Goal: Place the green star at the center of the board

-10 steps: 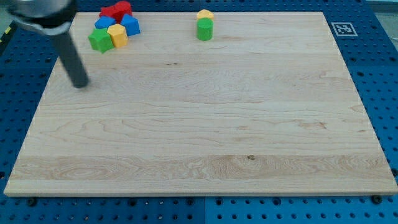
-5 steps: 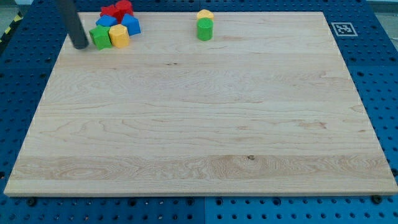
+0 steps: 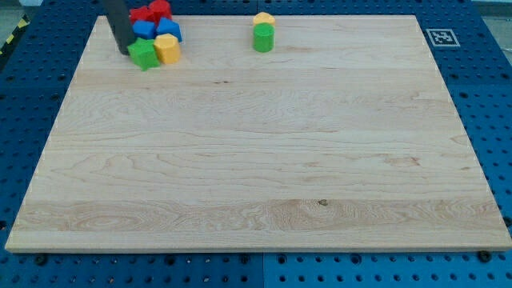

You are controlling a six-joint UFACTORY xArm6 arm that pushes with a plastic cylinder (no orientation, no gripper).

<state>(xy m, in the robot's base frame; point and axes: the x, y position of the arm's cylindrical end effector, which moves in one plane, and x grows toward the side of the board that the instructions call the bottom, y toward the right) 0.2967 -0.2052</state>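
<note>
Tip against the green star at the board's 11 o'clock corner; cluster contact is the main risk.

My tip (image 3: 122, 51) has no jaws to open or close; it is a plain rod, and it sits touching, or all but touching, the 9 o'clock side of the green star (image 3: 144, 54). The star lies far from the centre of the board (image 3: 264, 152), which is toward 4 o'clock from it. The yellow block (image 3: 168, 49) touches the star at its 3 o'clock, with the blue blocks (image 3: 157, 30) and red blocks (image 3: 150, 11) packed just behind at 12 to 1 o'clock. In my judgement, a push toward 3 o'clock would drag the yellow block along; an off-centre push could spin the star off my tip. The green cylinder (image 3: 263, 38) and yellow piece (image 3: 264, 18) stand together, well apart from the cluster.
</note>
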